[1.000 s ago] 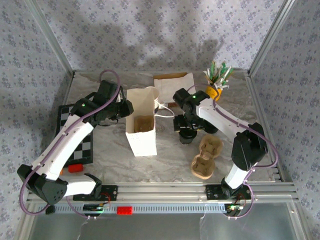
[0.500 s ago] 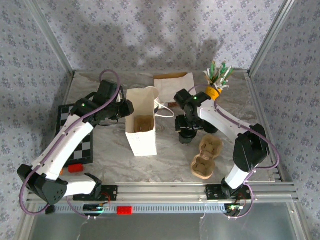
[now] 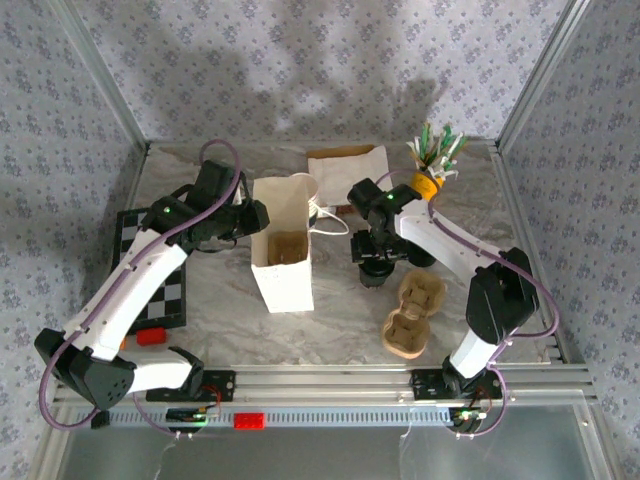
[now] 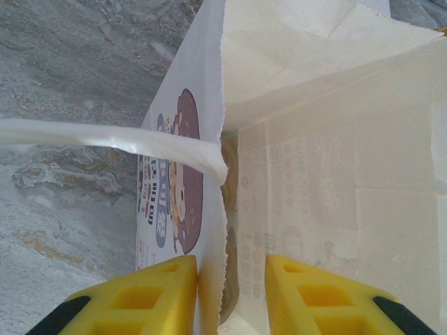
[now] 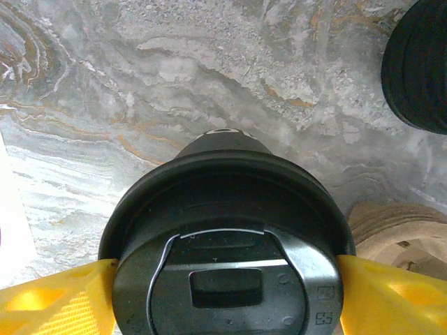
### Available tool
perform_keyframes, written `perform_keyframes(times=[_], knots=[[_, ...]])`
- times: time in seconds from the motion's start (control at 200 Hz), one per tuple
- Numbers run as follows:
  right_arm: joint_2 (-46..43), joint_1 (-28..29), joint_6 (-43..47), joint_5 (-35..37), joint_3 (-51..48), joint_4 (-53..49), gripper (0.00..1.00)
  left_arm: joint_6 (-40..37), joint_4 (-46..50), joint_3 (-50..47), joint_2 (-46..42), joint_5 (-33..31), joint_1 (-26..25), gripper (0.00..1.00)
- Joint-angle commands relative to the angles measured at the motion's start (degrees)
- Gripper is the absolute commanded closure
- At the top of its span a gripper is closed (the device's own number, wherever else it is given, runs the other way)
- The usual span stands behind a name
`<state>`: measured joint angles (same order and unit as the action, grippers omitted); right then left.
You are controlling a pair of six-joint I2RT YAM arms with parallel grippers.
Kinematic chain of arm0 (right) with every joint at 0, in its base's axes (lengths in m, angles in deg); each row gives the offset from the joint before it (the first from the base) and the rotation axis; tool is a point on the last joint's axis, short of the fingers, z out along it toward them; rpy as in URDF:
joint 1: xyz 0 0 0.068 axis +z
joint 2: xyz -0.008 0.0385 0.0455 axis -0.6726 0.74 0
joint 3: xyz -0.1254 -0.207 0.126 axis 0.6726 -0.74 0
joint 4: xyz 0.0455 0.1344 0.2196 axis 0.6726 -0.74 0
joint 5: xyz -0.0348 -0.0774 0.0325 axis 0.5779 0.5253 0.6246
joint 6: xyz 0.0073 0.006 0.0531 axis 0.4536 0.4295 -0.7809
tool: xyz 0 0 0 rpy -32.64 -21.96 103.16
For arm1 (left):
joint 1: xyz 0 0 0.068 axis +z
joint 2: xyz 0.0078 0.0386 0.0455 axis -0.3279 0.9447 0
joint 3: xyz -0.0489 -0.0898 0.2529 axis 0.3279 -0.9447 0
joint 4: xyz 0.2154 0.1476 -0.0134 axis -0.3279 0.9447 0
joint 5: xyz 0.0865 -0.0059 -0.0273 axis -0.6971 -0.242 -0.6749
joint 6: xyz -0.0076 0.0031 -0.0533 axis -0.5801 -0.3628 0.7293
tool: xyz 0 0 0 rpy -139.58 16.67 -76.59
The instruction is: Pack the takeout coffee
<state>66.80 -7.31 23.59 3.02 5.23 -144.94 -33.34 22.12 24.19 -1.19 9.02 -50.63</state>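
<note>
1. Yellow fingers (image 5: 49, 296) of our right hand (image 5: 223, 286) are clenched on the lidded takeout coffee (image 5: 223, 209), which sits upright under a wrist pointing straight down at the table (image 5: 174, 84).
2. White paper bag (image 3: 283, 270) stands to the coffee's left, mouth up, so the carry runs up and leftward.
3. Our left hand (image 4: 230, 293) straddles the bag's far-left wall. We cannot tell whether it pinches.
</note>
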Motion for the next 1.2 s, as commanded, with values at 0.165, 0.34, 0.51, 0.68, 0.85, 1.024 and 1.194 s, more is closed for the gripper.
perform_keyframes(times=[0.165,0.34,0.51,0.68,0.85,1.024,1.194], knots=[[-3.7,0.7,0.1,0.0,3.8,-6.5,0.25,-2.9,5.1,3.9,-0.4,1.6,0.3,0.63],[-6.9,0.6,-1.1,1.2,6.7,-13.4,0.27,-4.7,7.6,4.6,-0.9,3.5,-0.1,0.58],[-9.1,0.6,-2.6,1.5,10.4,-20.3,0.29,-5.1,8.2,3.6,-0.3,2.9,-0.6,0.58],[-10.9,1.2,-4.2,2.2,15.6,-24.8,0.29,-5.0,8.0,3.5,1.7,3.1,-1.5,0.71],[-11.2,2.9,-4.6,2.9,22.0,-30.4,0.29,-3.4,6.4,3.5,2.6,3.2,-2.7,0.86],[-11.2,6.2,-5.1,3.8,30.4,-34.6,0.3,-1.2,6.6,4.8,3.5,1.7,-4.7,0.93],[-10.4,8.6,-4.8,4.4,37.6,-37.2,0.32,1.1,5.7,5.8,4.0,1.4,-5.7,0.97]])
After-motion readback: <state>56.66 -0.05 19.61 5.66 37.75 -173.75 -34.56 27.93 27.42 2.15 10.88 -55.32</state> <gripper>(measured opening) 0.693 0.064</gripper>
